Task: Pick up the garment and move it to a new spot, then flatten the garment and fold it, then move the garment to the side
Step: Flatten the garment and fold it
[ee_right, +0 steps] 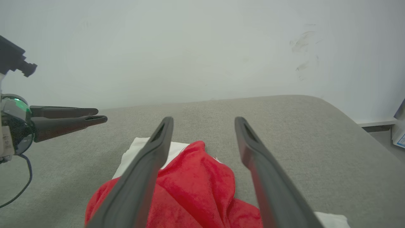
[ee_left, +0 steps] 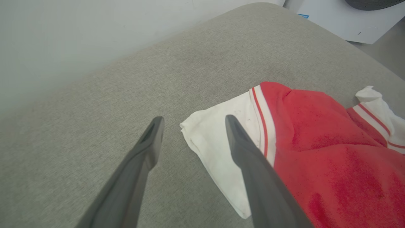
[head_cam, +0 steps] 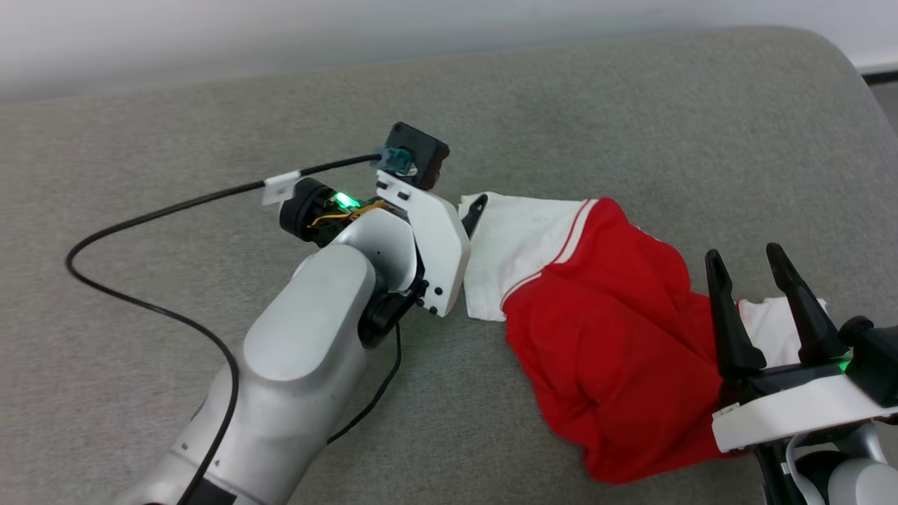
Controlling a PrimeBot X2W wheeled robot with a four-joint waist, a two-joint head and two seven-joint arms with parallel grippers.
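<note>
1. Currently, at far left of the head view, a black cable (head_cam: 140, 217) loops over the grey padded surface (head_cam: 210, 140) and runs to the camera block on the left wrist.
2. The left gripper (head_cam: 473, 210) reaches in from the lower left, mostly hidden behind its white housing. One dark fingertip shows at the edge of the garment's white sleeve (head_cam: 519, 238).
3. In the left wrist view, the left gripper (ee_left: 193, 126) is spread wide and holds nothing. One finger lies over bare padding and the other crosses the white sleeve (ee_left: 215, 139), with the sleeve's corner between them. Contact with the cloth cannot be told.
4. The garment (head_cam: 610, 315) lies crumpled on the padding, right of centre, between the two grippers. Its red body is bunched in folds. Red and white striped trim joins the sleeve to the body. No lettering is visible.
5. The right gripper (head_cam: 745, 256) stands at the lower right, fingers apart and empty, and overlaps the garment's right part in the head view.
6. In the right wrist view, the right gripper (ee_right: 204, 122) frames the red mound (ee_right: 196, 183). Whether it touches the cloth cannot be told. The left gripper (ee_right: 99, 115) shows side-on at the left edge, before a pale wall (ee_right: 190, 47).
7. A second white sleeve (head_cam: 772, 322) shows between and just beyond the right fingers.
</note>
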